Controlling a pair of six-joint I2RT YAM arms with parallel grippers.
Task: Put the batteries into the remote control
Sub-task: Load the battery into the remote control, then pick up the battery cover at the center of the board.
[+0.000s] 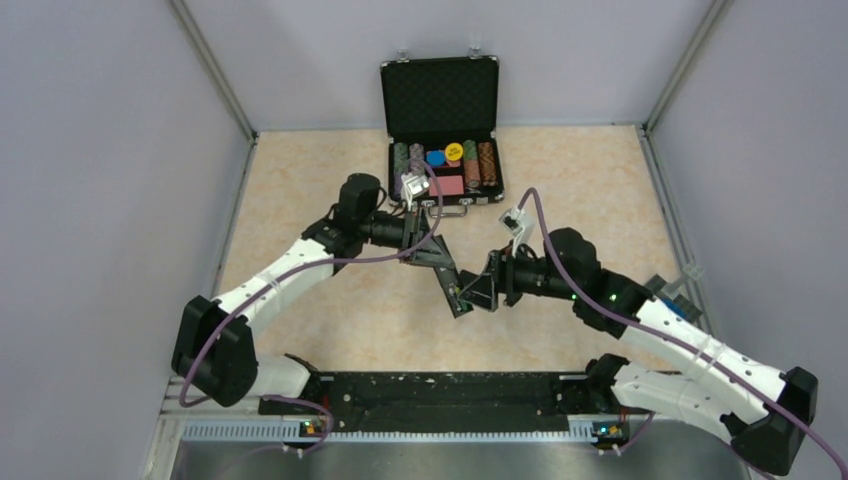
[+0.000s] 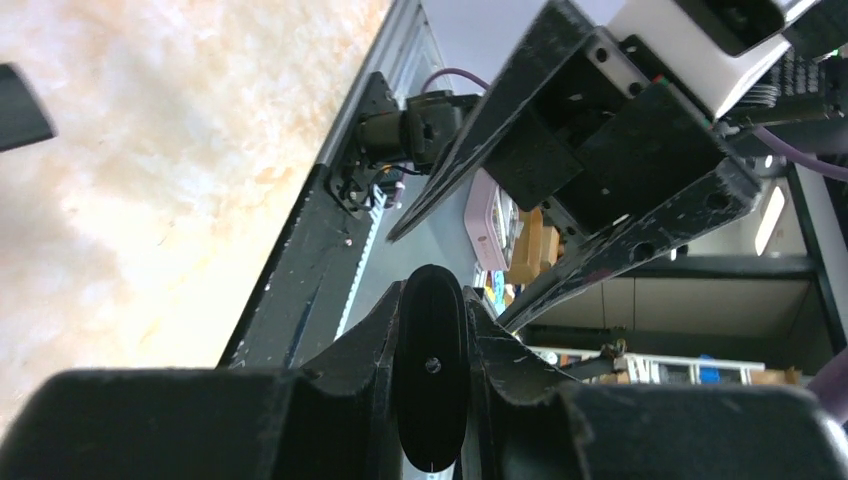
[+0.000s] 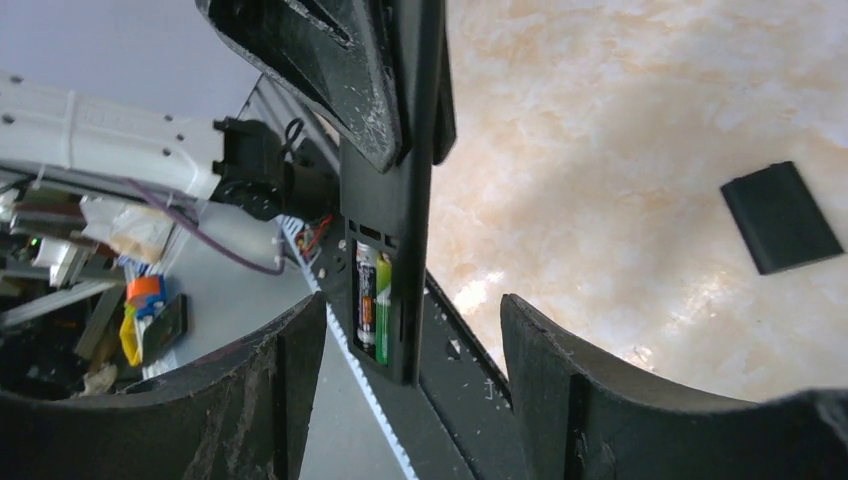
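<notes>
Now both batteries (image 3: 372, 300) seem seated in the remote control (image 3: 412, 230), pinched by my left gripper (image 1: 428, 252); right gripper (image 1: 487, 285) spread; cover (image 3: 781, 216) not yet fitted.

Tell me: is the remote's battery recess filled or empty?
Filled. The right wrist view shows two batteries side by side in the uncovered recess of the remote control; a black cover lies apart on the table.
</notes>
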